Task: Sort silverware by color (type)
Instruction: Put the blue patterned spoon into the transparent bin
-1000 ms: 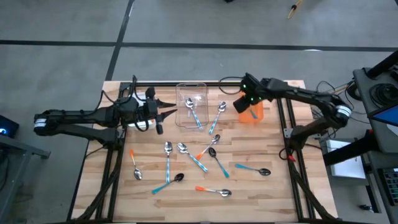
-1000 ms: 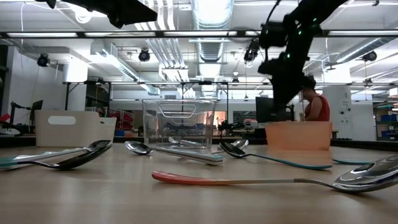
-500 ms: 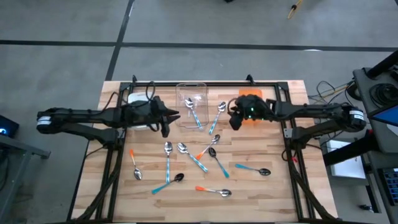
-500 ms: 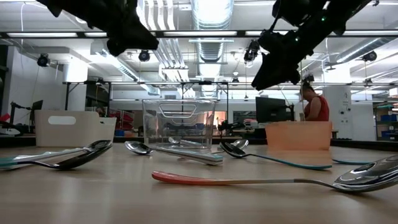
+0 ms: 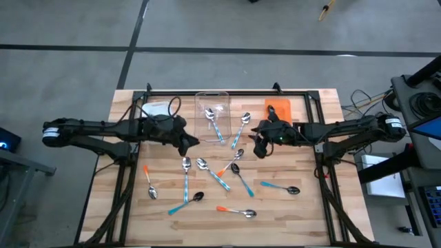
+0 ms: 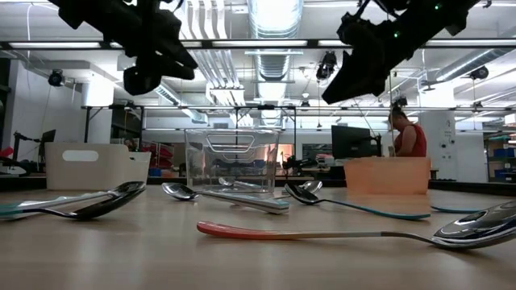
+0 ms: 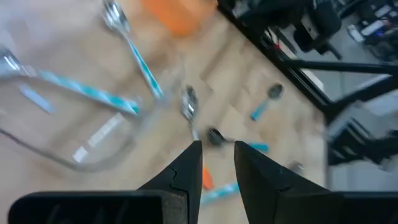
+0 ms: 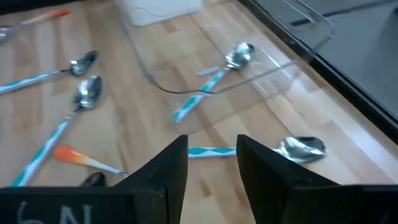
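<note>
At far left on the table [image 5: 310, 207], an orange-handled spoon [image 5: 149, 181], long axis running front to back, bowl toward the near edge. Behind it, at the far left corner, a white bin [image 5: 154, 109].

Above the boards just left of the clear bin [image 5: 212, 96], the left gripper [image 7: 216, 146], fingers a narrow gap apart, nothing between them.

Next, a light-blue-handled spoon [image 5: 186, 176], straight front to back, bowl toward the far edge. Below it, a dark-bowled teal spoon [image 5: 186, 203] on a diagonal, bowl up to the right, handle down to the left. Beside these, a teal-handled spoon [image 5: 213, 175] slanting the other way, bowl at upper left.

Inside the clear bin, one blue-handled spoon [image 5: 215, 125], bowl toward the far edge, handle angled toward the near right.

Near the front edge, an orange spoon [image 5: 236, 211] lying almost crosswise, bowl to the right.

In the middle, a second orange-handled spoon [image 5: 231, 162] tilted, bowl at upper right; touching or just beside it, a dark-bowled blue spoon [image 5: 242, 181], bowl at upper left. Right of the clear bin, a blue spoon [image 5: 241, 131], bowl far, handle nearer and leftward.

Over the table right of that, the right gripper [image 8: 211, 142], fingers parted, empty. Behind it, an orange bin [image 5: 279, 105].

Farthest right, a blue spoon [image 5: 279, 187] nearly crosswise, bowl to the right.
</note>
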